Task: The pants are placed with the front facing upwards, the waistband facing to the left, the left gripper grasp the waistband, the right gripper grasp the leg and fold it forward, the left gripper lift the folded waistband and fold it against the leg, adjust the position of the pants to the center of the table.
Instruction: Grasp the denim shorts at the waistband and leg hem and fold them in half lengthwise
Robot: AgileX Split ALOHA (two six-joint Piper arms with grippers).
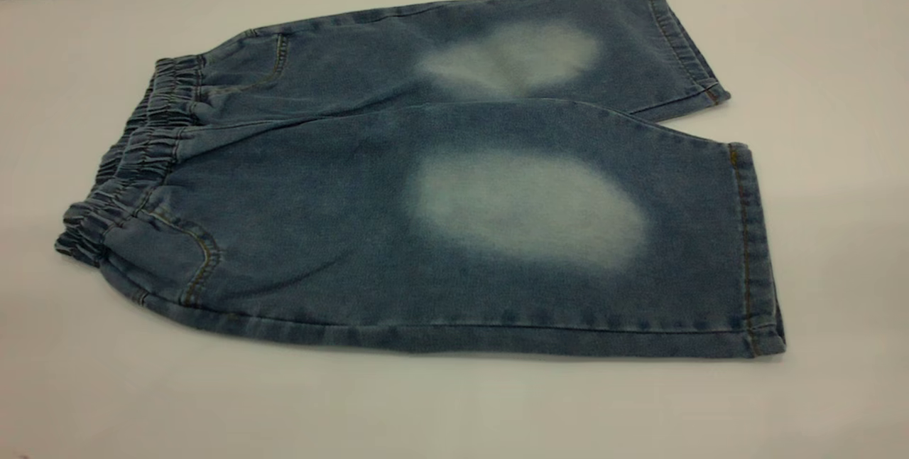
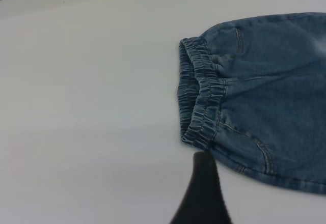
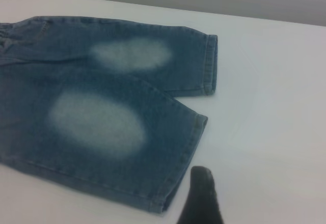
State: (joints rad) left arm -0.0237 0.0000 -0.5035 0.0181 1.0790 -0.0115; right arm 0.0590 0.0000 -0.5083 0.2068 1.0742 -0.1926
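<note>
Each wrist view shows one tapered matte-black finger of the left gripper [image 2: 204,193] and right gripper [image 3: 202,198].

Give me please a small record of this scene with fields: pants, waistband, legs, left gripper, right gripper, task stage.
pants: blue denim pants lying flat on the white table, front up, not folded
waistband: waistband at the exterior view's left
legs: hem cuffs at the right; near leg partly overlaps the far one
left gripper: left gripper away from the waistband corner, not holding it
right gripper: right gripper away from the near leg's hem, not holding it
task stage: nothing grasped yet
</note>
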